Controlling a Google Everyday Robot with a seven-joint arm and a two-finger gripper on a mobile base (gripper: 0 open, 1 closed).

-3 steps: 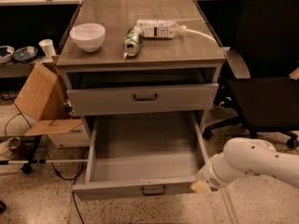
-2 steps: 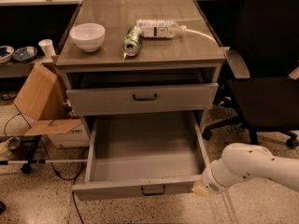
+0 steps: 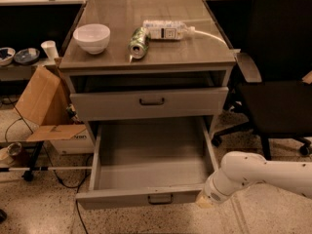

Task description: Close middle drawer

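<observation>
Over the last second the arm (image 3: pixel 263 172) has eased a little lower and towards 7 o'clock. That brings the gripper (image 3: pixel 204 202) to the right end of the middle drawer (image 3: pixel 122 198), at about 5 o'clock in my view. The drawer itself has not moved: it is pulled right out at 6 o'clock, its tray bare, with the small dark handle (image 3: pixel 160 198) in the centre of the front. I judge this to be the approach, with the push not yet begun. Nothing of the closing is done.

I cannot tell how the gripper is set, or whether it touches the front's corner or only sits just beside it. A push from that corner towards 12 o'clock might skew the drawer, so I would rather press nearer the handle.

The upper drawer (image 3: pixel 148 101) stands slightly out, above the open tray.

There is little to read. The green can (image 3: pixel 138 42) lies on its side at 12 o'clock, between the white bowl (image 3: pixel 91 37) and a clear plastic bottle (image 3: pixel 165 29). Both the can and the bottle carry markings that I cannot make out. The cardboard box (image 3: pixel 56 133) at 9 o'clock has a dark printed line, also illegible.
</observation>
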